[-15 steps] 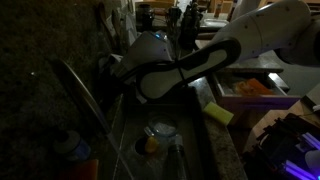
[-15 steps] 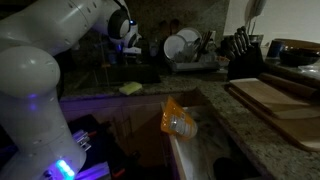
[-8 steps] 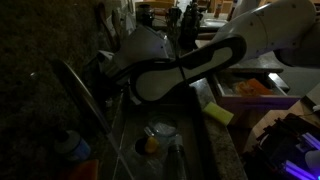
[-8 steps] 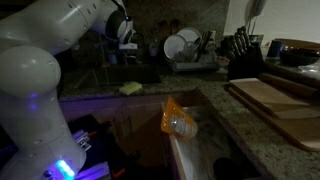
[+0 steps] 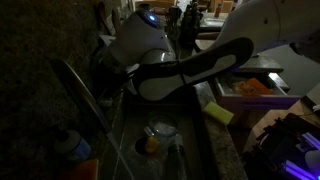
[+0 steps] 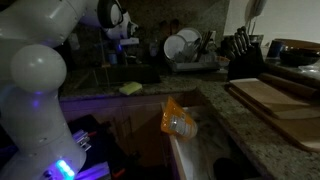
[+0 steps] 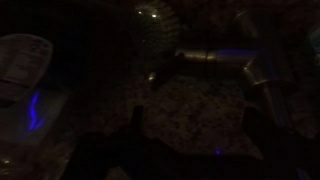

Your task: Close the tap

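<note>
The tap (image 5: 88,100) is a long slim curved metal spout at the left of the sink in an exterior view; its base and handle are lost in the dark behind the arm. My gripper (image 7: 193,125) shows in the wrist view as two dark fingers set wide apart over speckled granite, with nothing between them. In an exterior view the gripper end (image 5: 106,66) is at the back of the sink, close to the upper part of the tap. Whether it touches the tap is too dark to tell.
A dark-topped bottle (image 5: 68,146) stands by the tap. A bowl (image 5: 162,130) lies in the sink. A yellow sponge (image 5: 220,113) (image 6: 130,88) sits on the counter edge. A dish rack with plates (image 6: 182,45), a knife block (image 6: 240,50) and a cutting board (image 6: 275,95) line the counter.
The white wrist of the arm has moved up a little, above the tap's base. Nothing else has moved.
</note>
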